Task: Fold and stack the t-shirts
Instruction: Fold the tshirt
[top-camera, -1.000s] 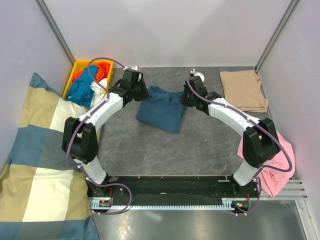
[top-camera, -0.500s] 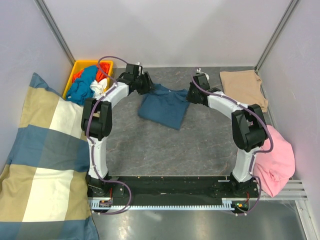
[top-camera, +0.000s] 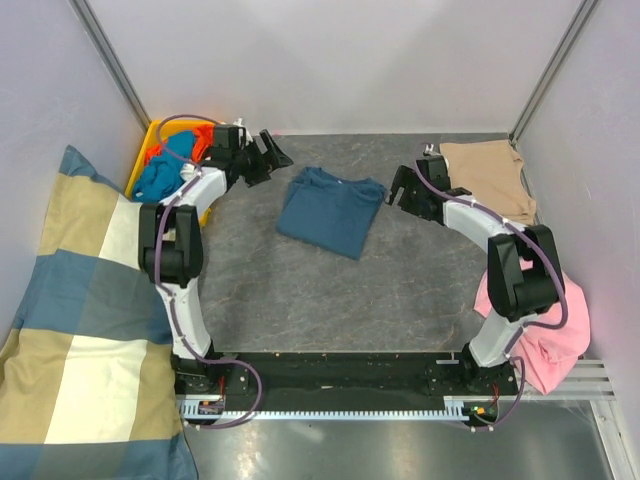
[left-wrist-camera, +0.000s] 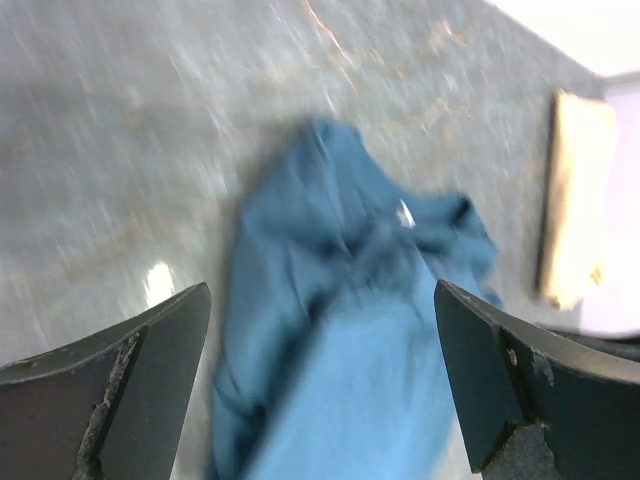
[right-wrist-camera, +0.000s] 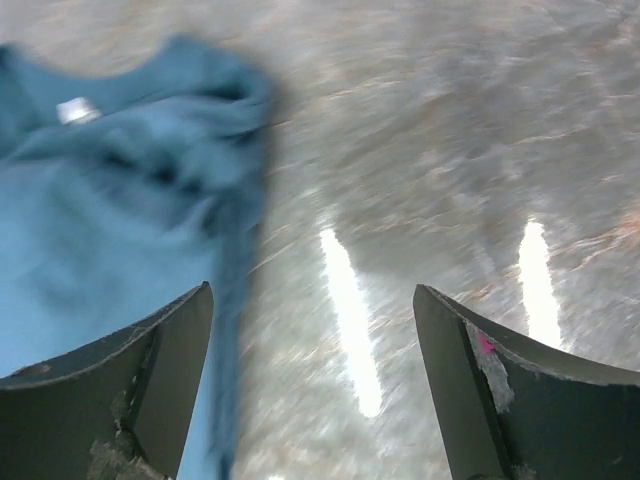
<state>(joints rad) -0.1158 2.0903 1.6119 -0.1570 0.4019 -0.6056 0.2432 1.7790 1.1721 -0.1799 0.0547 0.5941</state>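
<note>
While the left claw (top-camera: 268, 152) and right claw (top-camera: 401, 187) stand spread and empty, the soft dark teal-blue cloth t-shirt (top-camera: 330, 210) lies roughly folded between them on the grey bench (top-camera: 300, 290). Light and limp, it probably wants pinching at two edge corners.

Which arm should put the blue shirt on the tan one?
Probably the right arm: the right fingers, open, sit between the blue shirt and the tan shirt, while the left fingers are over by the yellow bin.
</note>
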